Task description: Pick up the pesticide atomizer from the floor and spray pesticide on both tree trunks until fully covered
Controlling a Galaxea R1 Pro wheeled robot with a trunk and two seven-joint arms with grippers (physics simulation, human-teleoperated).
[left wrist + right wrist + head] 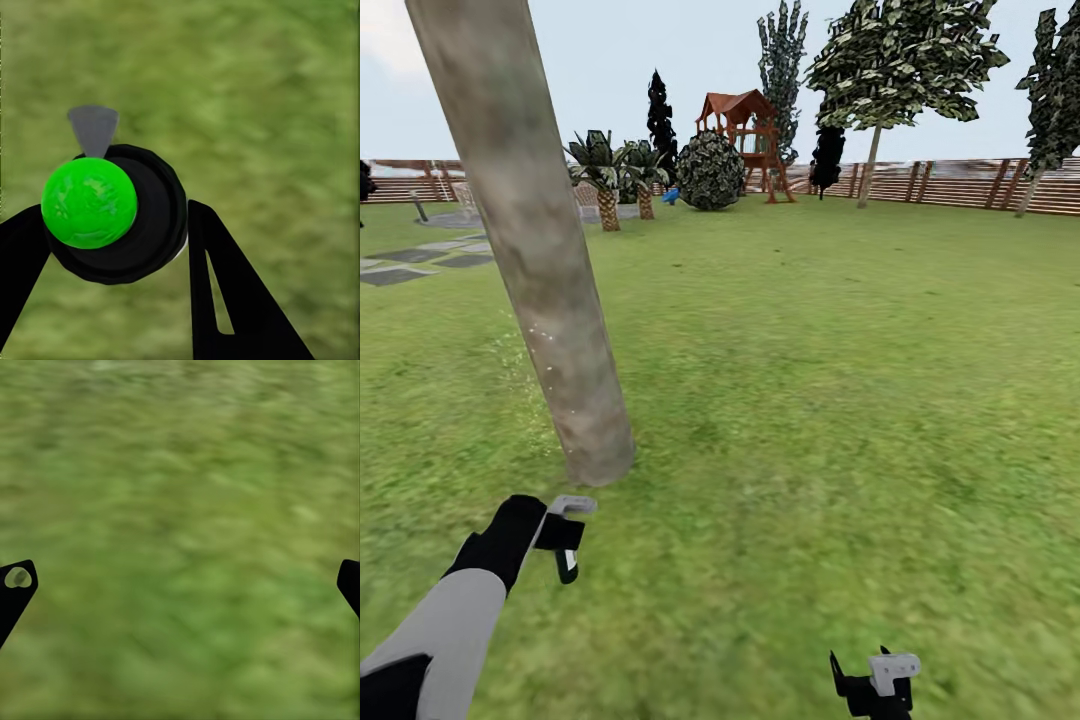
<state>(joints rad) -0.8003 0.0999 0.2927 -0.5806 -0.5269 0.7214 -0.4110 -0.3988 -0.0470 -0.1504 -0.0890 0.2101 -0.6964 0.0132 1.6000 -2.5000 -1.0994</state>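
Pesticide atomizer (565, 535) sits gripped in the left pincer (112, 225), near the tree trunk (540, 250). Specks of pesticide (525, 345) float there. Spraying is on; next, cover more trunk. Right pincer (180, 585) is open.

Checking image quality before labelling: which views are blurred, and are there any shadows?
Head view: tree trunk and fence sharp, near lawn soft, no cast shadows visible. Left wrist view: atomizer crisp, grass smeared. Right wrist view: grass blurred throughout.
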